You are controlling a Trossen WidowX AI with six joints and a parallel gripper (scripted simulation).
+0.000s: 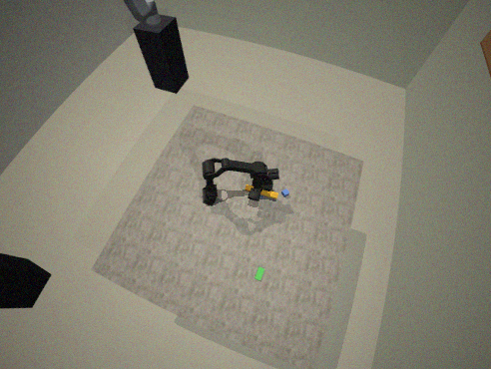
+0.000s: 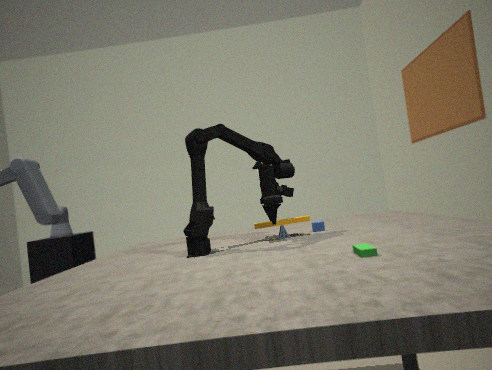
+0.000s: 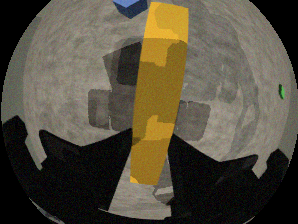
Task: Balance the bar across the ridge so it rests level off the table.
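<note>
A long yellow bar [image 1: 272, 195] [image 2: 296, 220] [image 3: 161, 80] is clear of the table at both ends and looks about level. My gripper [image 2: 274, 223] [image 3: 151, 135] is shut on the bar, on the arm's side of its middle. The small blue-grey ridge [image 2: 283, 233] stands on the table under about the middle of the bar, a little beyond the fingertips in the exterior view. The bar's underside is at or very near the ridge's top; I cannot tell if they touch. The bar hides the ridge in the wrist view.
A blue block [image 1: 285, 192] [image 2: 318, 226] [image 3: 131, 7] lies just past the bar's far end. A green block [image 1: 259, 273] [image 2: 365, 250] [image 3: 282, 91] lies farther off on the table [image 1: 200, 259]. Another grey arm [image 2: 37, 195] stands on a black pedestal [image 2: 60, 255] off the table.
</note>
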